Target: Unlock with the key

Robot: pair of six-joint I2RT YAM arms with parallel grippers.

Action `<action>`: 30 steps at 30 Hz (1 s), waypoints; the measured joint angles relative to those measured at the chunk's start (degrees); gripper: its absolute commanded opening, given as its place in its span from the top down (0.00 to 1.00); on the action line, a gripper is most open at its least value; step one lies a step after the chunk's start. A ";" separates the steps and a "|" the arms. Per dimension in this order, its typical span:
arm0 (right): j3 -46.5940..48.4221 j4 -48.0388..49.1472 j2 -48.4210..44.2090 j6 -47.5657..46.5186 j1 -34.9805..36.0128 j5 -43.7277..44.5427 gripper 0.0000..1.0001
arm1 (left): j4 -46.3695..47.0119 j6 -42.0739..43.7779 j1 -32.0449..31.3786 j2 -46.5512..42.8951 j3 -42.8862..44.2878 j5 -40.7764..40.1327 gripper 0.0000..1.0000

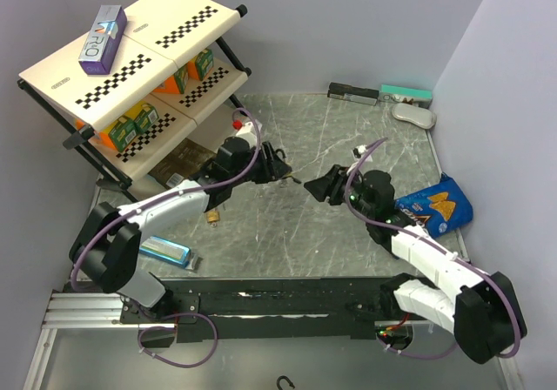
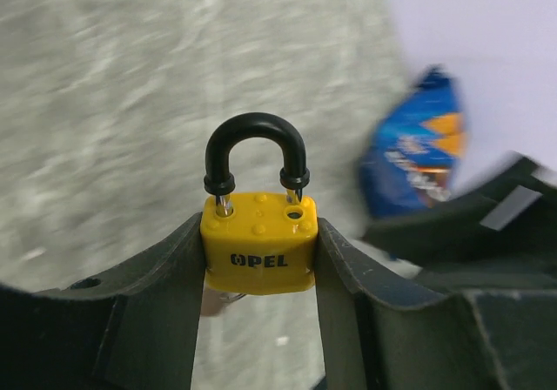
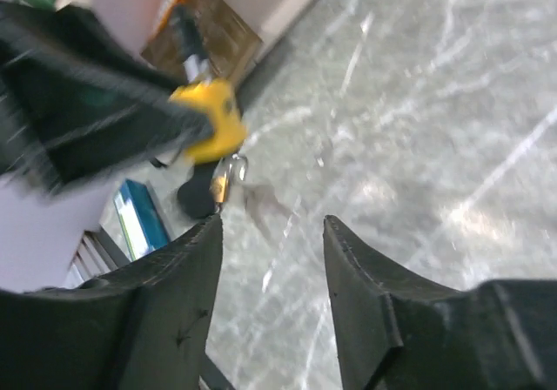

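Top view: the left pincer (image 1: 278, 165) and right pincer (image 1: 318, 185) face each other tip to tip above the middle of the counter (image 1: 348, 129). The left lies at about 10 o'clock from the right, with a short gap between them. What the left one carries is too small to make out here.

Left wrist view: the left pincer is clenched on a yellow padlock (image 2: 259, 242), gripping its two flat sides. The black shackle (image 2: 254, 151) points up at 12 o'clock, so the keyhole end faces down and is hidden. One shackle leg seems to sit above its hole rather than in it.

Right wrist view: the right pincer is released and holds nothing. The padlock sits at about 11 o'clock from it, blurred. A key with a black head, a small silvery piece beside it, sticks out of its underside, long axis pointing toward 6 o'clock. The right arm is the free one and the nearer, so it would need to advance up and left to reach that key.
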 measured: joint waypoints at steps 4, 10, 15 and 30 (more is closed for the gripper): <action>-1.27 -2.95 -3.02 -1.42 0.00 0.20 0.34 | -3.82 1.70 2.58 1.97 0.00 -0.02 0.99; -0.81 -5.22 -8.35 -3.78 0.00 -0.98 0.32 | -3.15 6.67 3.26 1.84 -0.02 6.51 0.99; 2.43 -6.54 -9.11 -5.18 -0.07 -5.44 0.32 | -1.11 12.52 3.28 -2.40 -2.25 17.79 0.99; 11.65 -4.28 -2.29 -7.15 4.20 -16.33 0.35 | -2.03 21.07 3.61 -13.53 -5.95 34.03 0.99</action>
